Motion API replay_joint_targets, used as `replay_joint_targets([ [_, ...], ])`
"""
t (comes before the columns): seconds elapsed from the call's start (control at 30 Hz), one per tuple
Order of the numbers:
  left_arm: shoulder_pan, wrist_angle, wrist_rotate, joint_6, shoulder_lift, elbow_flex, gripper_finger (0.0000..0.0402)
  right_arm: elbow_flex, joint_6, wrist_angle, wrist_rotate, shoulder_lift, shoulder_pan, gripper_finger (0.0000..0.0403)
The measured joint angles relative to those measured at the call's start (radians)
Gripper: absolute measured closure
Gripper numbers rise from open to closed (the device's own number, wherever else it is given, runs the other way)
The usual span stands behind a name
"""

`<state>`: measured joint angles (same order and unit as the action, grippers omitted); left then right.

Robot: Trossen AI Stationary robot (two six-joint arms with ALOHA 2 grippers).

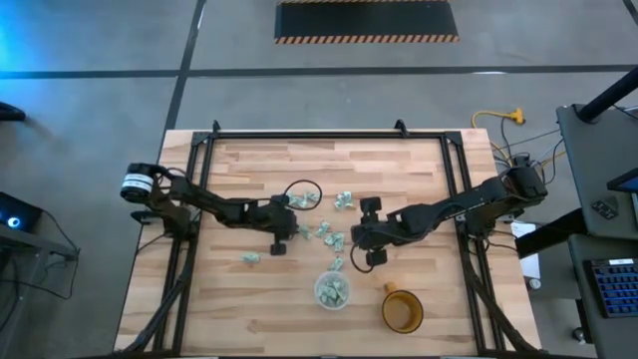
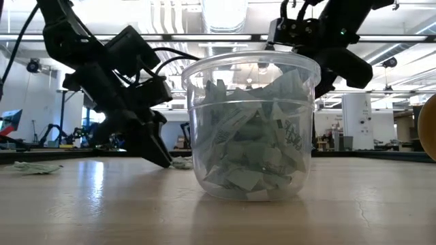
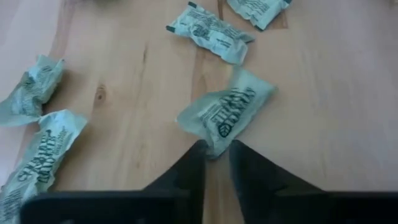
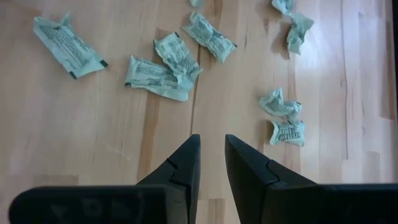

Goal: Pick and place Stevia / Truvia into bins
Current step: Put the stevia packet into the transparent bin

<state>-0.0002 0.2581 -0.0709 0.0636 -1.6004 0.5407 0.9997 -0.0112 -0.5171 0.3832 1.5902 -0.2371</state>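
Pale green Stevia sachets lie scattered flat on the wooden table (image 1: pixel 324 234), and more fill the clear plastic cup (image 1: pixel 333 290) near the near edge; it looms large in the low view (image 2: pixel 204 122). My left gripper (image 3: pixel 216 155) is down at the table left of the cluster (image 1: pixel 279 243), shut on one crumpled sachet (image 3: pixel 227 112). My right gripper (image 4: pixel 212 152) hovers above the table to the cluster's right (image 1: pixel 367 254), slightly open and empty, with loose sachets (image 4: pixel 161 74) lying ahead of it. My left gripper pinches the sachet by the corner nearest to it (image 3: pixel 214 143), between its two fingertips. The fingers come slanting down from above, and their tips reach table height in the low view (image 2: pixel 163 160). The rest of the sachet spreads out ahead of the fingers, close to the wood.
An amber mug (image 1: pixel 403 311) stands right of the cup near the near edge. Other sachets lie around the held one (image 3: pixel 210 31) (image 3: pixel 43 155), and one lies apart toward the left (image 1: pixel 249 257). A black frame (image 1: pixel 299 135) borders the table.
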Motion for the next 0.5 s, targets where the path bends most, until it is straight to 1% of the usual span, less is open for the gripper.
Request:
replay_joint_targets([
  [0.1, -0.001, -0.006, 0.004, 0.003, 0.004, -0.001, 0.0387, -0.001, 0.0, 0.0, 0.0, 0.0, 0.0, 0.0339],
  [0.17, -0.001, -0.006, 0.004, 0.003, 0.007, -0.002, 0.0396, -0.002, 0.005, -0.001, 0.0, 0.0, 0.0, 0.0338],
  [0.37, 0.0, -0.007, -0.015, -0.002, 0.017, -0.004, 0.0368, -0.002, 0.015, -0.002, 0.0, 0.0, 0.0, 0.0338],
  [0.5, 0.0, -0.006, -0.019, -0.002, 0.018, -0.005, 0.0332, -0.003, 0.02, -0.002, -0.001, 0.0, 0.0, 0.034],
])
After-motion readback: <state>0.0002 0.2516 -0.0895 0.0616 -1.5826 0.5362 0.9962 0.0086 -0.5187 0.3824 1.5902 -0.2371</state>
